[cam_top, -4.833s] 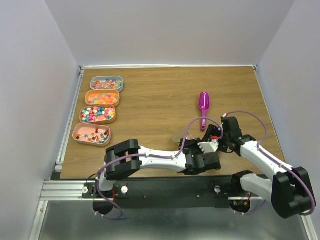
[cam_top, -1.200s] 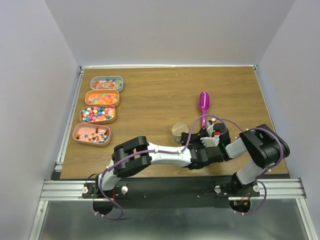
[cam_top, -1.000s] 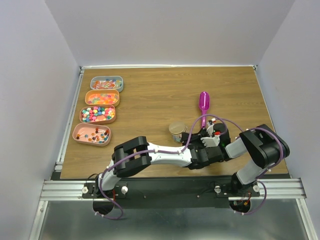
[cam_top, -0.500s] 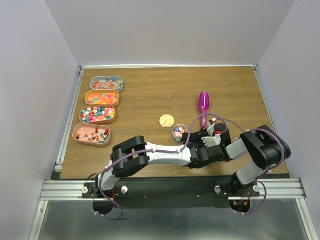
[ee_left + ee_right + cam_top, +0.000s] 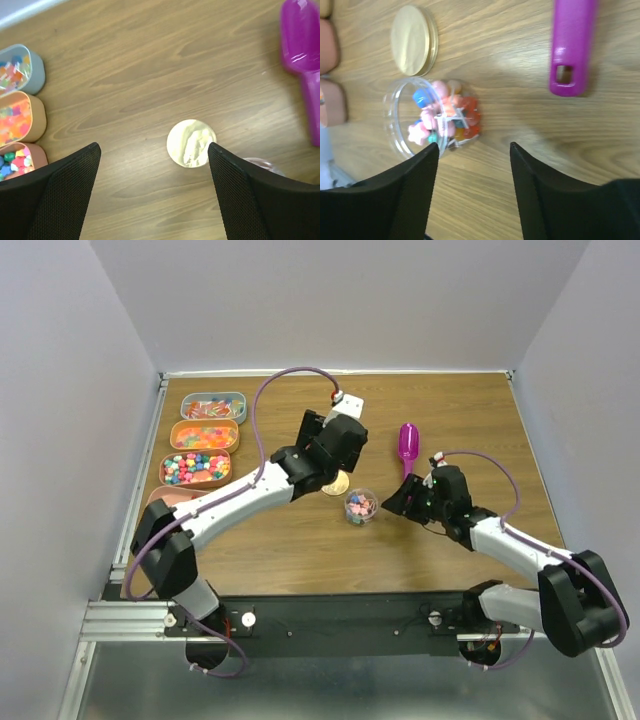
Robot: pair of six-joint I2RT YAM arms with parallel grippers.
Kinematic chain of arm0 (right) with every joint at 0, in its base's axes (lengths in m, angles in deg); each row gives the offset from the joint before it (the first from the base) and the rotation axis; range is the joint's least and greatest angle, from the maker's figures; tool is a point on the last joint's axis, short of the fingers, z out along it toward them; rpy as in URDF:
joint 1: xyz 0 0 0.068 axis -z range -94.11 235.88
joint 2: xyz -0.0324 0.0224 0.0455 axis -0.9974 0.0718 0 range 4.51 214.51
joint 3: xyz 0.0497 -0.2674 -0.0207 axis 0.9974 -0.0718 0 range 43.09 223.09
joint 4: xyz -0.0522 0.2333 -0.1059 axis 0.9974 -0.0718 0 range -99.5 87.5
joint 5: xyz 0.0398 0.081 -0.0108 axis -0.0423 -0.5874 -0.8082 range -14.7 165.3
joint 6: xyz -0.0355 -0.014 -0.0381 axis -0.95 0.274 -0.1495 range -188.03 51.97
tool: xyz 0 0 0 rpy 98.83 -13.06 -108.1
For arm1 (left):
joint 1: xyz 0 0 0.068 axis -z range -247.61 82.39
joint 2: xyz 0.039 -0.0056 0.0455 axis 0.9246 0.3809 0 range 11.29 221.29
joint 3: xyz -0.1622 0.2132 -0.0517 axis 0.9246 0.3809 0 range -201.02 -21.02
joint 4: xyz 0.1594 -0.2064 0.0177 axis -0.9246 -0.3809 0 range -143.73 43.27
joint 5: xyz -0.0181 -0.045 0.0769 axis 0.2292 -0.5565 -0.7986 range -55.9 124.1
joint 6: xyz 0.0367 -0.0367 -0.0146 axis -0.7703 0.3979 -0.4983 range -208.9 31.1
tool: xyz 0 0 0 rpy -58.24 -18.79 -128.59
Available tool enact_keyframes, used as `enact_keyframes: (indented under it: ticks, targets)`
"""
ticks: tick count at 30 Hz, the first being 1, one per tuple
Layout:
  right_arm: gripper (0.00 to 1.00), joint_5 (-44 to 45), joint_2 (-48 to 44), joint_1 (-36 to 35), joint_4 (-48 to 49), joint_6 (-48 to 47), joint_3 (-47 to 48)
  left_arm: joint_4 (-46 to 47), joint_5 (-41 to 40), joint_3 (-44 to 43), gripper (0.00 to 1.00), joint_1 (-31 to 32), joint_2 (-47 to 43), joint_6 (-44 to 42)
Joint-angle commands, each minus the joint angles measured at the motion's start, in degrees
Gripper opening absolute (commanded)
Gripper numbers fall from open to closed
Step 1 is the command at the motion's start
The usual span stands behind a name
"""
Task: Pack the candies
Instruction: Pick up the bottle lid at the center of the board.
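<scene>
Left end effector (image 5: 154,150): was held spread wide above the bench (image 5: 450,410), nothing gripped, over the round lid (image 5: 191,143).
Right end effector (image 5: 472,150): was held apart, nothing gripped, just beside the clear jar (image 5: 392,132).
Candies (image 5: 445,117): some were seen in the uncovered jar near the lid, the rest in trays (image 5: 162,472) at the bench's left.

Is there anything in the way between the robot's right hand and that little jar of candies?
Nothing visible. The clear jar holding the candies stands uncovered just ahead of the open right hand, and nothing lies between them. The cream lid lies beyond the jar, and the magenta scoop lies off to one side.
</scene>
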Motion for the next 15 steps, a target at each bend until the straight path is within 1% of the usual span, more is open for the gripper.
enact_keyframes:
  ticks: [1,4,5,7,8,10,11,12,15]
  targets:
    - [0.67,9.07,-2.1,-0.19,-17.56,-9.01,4.61,-0.67,14.57,1.84,0.95,-6.12,7.06,-1.73]
    - [0.69,10.83,-3.25,-0.19,-20.12,-11.55,5.85,-0.75,20.02,-0.35,0.97,-9.29,10.32,-3.4]
    - [0.73,11.01,-4.12,-0.19,-20.99,-12.08,6.55,-1.36,20.48,-1.23,0.99,-9.65,12.68,-3.67]
    - [0.8,11.01,-5.09,-0.19,-21.44,-13.57,7.17,-1.89,21.71,-3.16,0.99,-10.18,16.02,-4.46]
    - [0.87,11.36,-5.36,-0.11,-21.79,-14.02,7.78,-2.07,22.15,-3.61,0.99,-10.61,16.91,-4.81]
    - [0.93,11.8,-6.15,-0.19,-22.32,-15.33,8.14,-1.81,24.34,-4.49,0.99,-11.06,19.19,-5.34]
    - [0.99,11.98,-6.24,-0.19,-22.58,-15.6,8.31,-1.2,25.05,-4.76,0.99,-11.49,19.73,-5.6]
    - [1.0,12.07,-6.32,-0.19,-22.58,-16.04,8.23,-0.93,25.84,-4.84,0.99,-11.67,20.26,-5.86]
    - [1.0,11.89,-5.89,-0.11,-22.67,-16.48,8.14,-0.14,27.6,-5.37,0.99,-12.55,21.93,-6.22]
